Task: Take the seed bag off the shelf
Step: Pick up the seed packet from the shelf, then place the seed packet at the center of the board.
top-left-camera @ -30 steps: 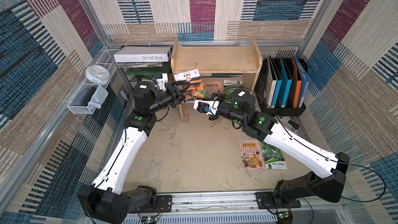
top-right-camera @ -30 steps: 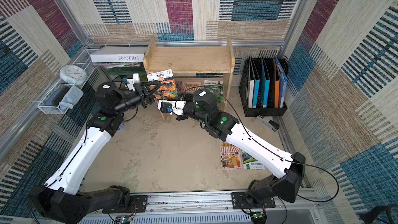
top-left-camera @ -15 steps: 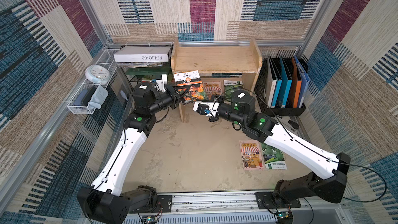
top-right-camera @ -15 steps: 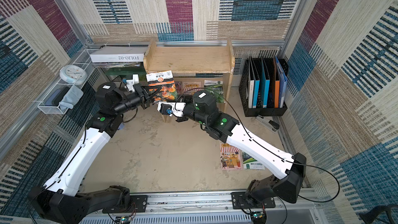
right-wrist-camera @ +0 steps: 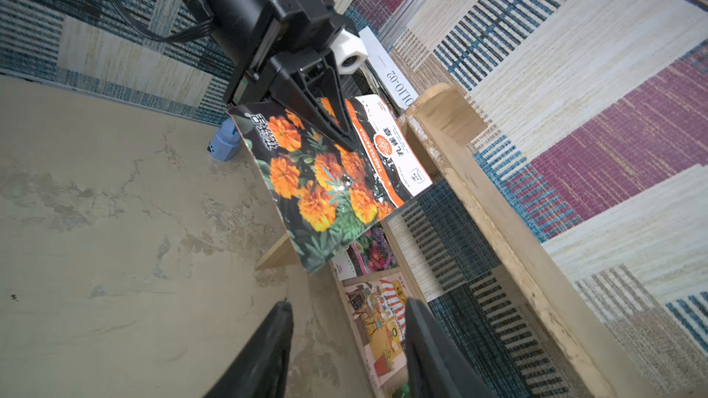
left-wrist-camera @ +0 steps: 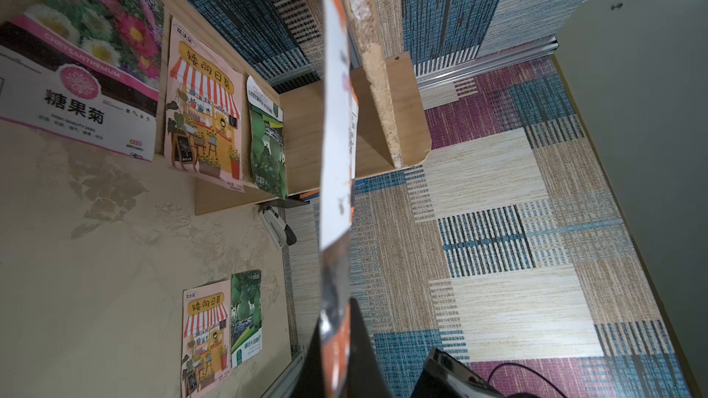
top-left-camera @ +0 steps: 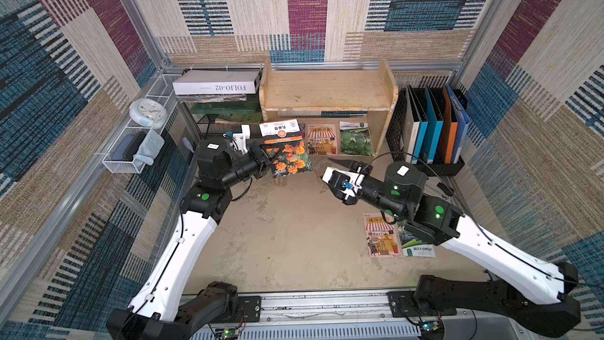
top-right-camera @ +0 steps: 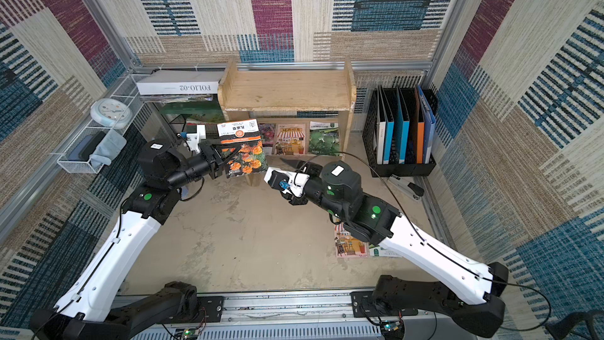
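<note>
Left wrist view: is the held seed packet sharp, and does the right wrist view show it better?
Left wrist: the glossy orange-flowered seed packet is edge-on, close and blurred. Right wrist: its face is sharp, with glare specks; fingers of the right pincer are out of focus.

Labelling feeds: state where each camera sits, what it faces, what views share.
Top views: overhead from the front, facing the shelf; left arm, right arm show.
Left wrist: along the edge-on seed bag toward shelf packets; dark fingers show.
Right wrist: facing left gripper shut on the seed bag; own open right gripper shows.
All share the seed bag.
</note>
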You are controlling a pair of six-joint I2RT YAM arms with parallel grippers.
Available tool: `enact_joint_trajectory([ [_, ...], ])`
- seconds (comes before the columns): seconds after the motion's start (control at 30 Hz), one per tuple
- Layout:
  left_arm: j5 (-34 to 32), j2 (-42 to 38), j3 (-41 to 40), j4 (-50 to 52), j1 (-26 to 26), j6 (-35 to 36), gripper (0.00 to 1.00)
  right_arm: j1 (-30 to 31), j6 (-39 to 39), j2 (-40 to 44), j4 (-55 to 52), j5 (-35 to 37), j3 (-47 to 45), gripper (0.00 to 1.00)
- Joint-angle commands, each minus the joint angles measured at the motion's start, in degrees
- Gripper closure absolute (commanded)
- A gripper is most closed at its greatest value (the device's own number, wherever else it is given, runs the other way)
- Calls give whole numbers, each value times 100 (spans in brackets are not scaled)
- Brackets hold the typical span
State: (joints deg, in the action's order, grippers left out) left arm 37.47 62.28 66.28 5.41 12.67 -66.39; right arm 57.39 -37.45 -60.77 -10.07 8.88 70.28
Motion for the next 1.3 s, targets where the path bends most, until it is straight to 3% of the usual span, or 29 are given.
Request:
enact_joint_trajectory([
  [0.0, 102, -292, -291, 153, 117, 319, 100, 17, 929, 448, -195, 635, -269, 48],
  [0.1, -48, -551, -732, 153, 529, 411, 100, 18, 1359, 543, -527, 1310, -275, 48],
  [0.27, -771, -648, -1510, 54, 1786, 668, 100, 18, 2065, 271, -1025, 2099, -155, 48],
  [0.47, -1490, -187, -2475, -1284, 3032, 441, 100, 17, 3227, 471, -1008, 2284, -428, 48],
  [0.63, -2210, 540, -2745, -2146, 3839, 592, 100, 14, 3889, 609, -1158, 2337, -627, 48],
  [0.8, -2827, 1536, -3045, -3388, 4304, 418, 100, 16, 4161, 445, -1327, 2307, -737, 48],
  [0.97, -4122, 1832, -3385, -3753, 4745, 609, 100, 18, 4387, 614, -1193, 2211, -1012, 48],
  [1.1, -4142, 2330, -3243, -3986, 4847, 584, 100, 14, 4491, 703, -1196, 2188, -1195, 47],
  [1.27, -4167, 3339, -3230, -5076, 5024, 80, 100, 18, 4531, 742, -1208, 2222, -1362, 47],
])
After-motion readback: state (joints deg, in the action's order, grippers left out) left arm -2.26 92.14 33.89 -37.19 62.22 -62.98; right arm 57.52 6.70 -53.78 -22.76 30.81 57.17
